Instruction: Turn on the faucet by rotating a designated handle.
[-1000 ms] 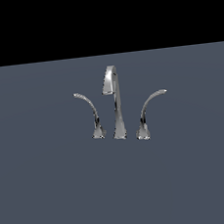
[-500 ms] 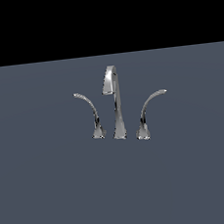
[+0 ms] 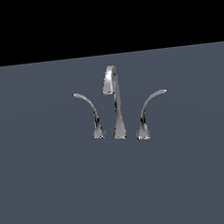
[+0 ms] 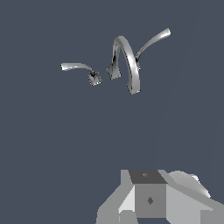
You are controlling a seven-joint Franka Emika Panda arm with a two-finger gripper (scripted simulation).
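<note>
Faucet [image 3: 116, 103] stands mid-surface on the flat grey ground [image 3: 49, 190], well away from every edge. Your handle [image 3: 88, 111] sits just beside the spout, on the exterior view's left. Gripper [image 4: 151, 199] shows only partly; you cannot tell whether it is clenched.

Small shiny chrome three-piece faucet [image 3: 115, 103] showing bright silver highlights with dark streaks. Thin curved chrome lever handle [image 3: 88, 109] reading darker grey; larger curved lever [image 3: 149, 107] gleaming lighter. Flat slate-blue ground surface [image 3: 54, 189] showing no pattern, black band running above. Blocky gripper body [image 4: 151, 199] appearing in matte greys and white.
</note>
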